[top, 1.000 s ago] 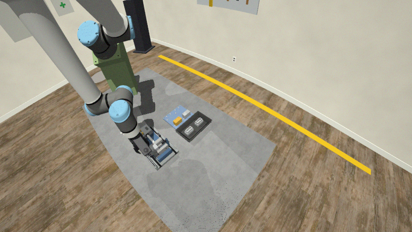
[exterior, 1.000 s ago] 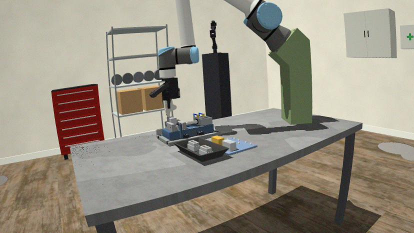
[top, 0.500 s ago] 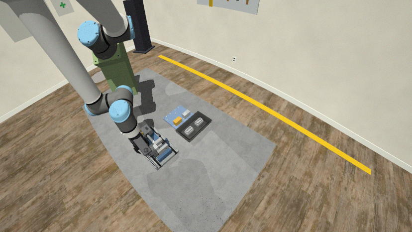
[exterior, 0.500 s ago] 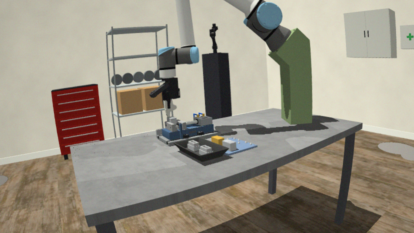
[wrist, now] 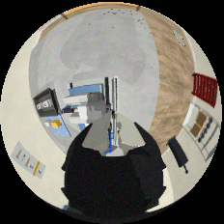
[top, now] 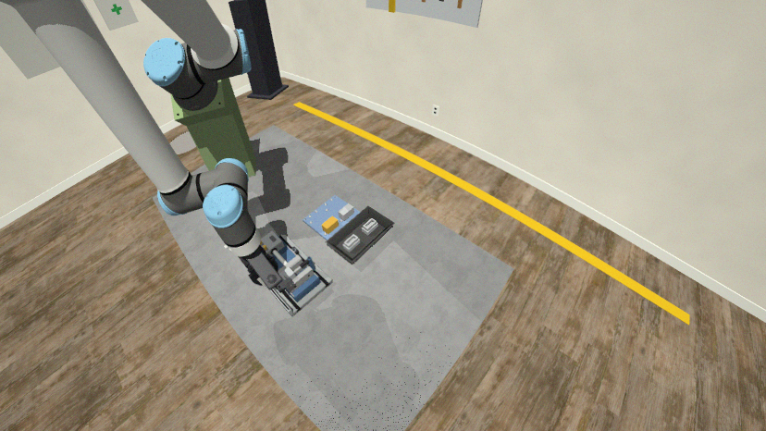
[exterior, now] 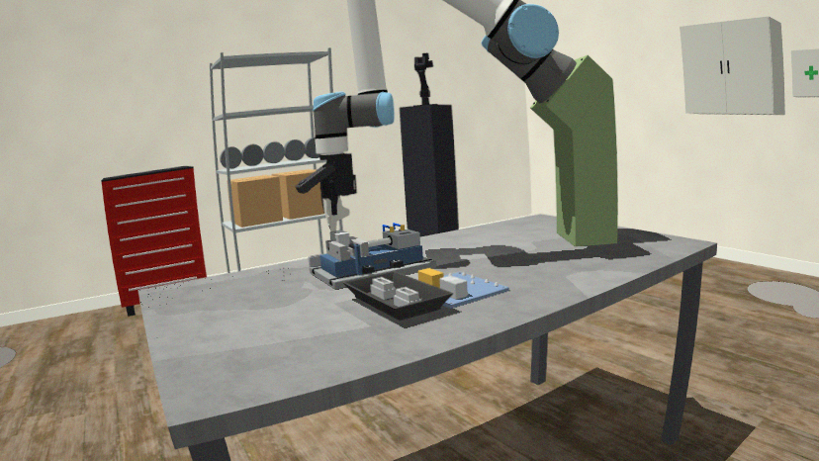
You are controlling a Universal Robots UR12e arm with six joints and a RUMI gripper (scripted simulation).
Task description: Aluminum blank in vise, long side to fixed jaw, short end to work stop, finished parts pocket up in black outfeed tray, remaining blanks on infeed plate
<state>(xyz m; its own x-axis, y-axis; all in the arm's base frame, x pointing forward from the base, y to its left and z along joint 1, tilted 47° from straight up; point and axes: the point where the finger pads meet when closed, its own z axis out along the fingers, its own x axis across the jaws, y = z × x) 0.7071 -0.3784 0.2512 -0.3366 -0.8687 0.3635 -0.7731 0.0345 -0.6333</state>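
One black rectangular outfeed tray [top: 353,260] [exterior: 405,316] [wrist: 57,102], two pale gray metal finished parts with pocketed tops, one light blue flat infeed plate [top: 315,220] [exterior: 487,291] [wrist: 63,129], one yellow brass block [top: 329,224] [exterior: 430,277] [wrist: 56,124], one plain gray aluminum block [top: 346,212] [exterior: 454,287].
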